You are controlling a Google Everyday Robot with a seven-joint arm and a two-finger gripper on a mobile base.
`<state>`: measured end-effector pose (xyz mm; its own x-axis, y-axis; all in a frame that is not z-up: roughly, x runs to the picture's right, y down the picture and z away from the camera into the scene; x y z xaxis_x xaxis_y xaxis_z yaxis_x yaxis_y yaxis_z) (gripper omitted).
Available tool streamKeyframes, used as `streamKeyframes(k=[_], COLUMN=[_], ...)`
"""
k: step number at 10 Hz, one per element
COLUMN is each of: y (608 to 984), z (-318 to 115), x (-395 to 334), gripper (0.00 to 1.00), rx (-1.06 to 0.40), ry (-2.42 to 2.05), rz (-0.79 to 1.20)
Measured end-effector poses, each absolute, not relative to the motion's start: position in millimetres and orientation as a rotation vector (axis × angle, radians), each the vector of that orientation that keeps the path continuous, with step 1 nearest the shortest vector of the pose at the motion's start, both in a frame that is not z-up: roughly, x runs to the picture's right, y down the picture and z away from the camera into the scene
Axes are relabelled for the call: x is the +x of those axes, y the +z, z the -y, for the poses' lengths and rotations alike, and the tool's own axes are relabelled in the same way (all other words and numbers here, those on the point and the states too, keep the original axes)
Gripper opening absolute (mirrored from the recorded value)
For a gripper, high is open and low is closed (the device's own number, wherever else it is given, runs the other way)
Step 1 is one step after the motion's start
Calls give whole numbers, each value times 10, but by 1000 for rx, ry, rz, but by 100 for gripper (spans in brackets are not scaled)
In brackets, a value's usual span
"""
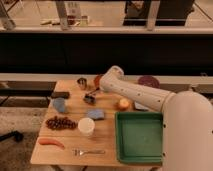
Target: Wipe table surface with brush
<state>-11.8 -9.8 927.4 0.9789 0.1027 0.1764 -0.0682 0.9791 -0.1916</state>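
Note:
The light tan wooden table surface (107, 131) fills the lower middle of the camera view. The brush (89, 98) is held above it towards the back, a small dark blocky head with a thin dark handle rising up and to the right. My white arm reaches in from the right, and my gripper (98, 89) is at its far end, just above and to the right of the brush by the handle's top. It grips the handle.
A metal cup (81, 82) and a flat black bar (60, 94) lie left of the brush. A blue-grey lump (59, 104), grapes (60, 122), a white cup (86, 126), a blue sponge (96, 114), a carrot (51, 142) and a fork (89, 151) lie nearer. A green tray (139, 137) is at the right.

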Motion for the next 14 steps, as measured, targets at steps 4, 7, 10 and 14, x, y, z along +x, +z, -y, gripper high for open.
streamKeyframes(k=[4,7,10,14], y=[9258,9339,9373,9208], z=[53,83,79,-48], x=[-404,-667,-760,-752], gripper=[5,5,5,5], rx=[-192,-199,-205,-217], ry=[55,21,6,2], rz=[224,258,275,295])
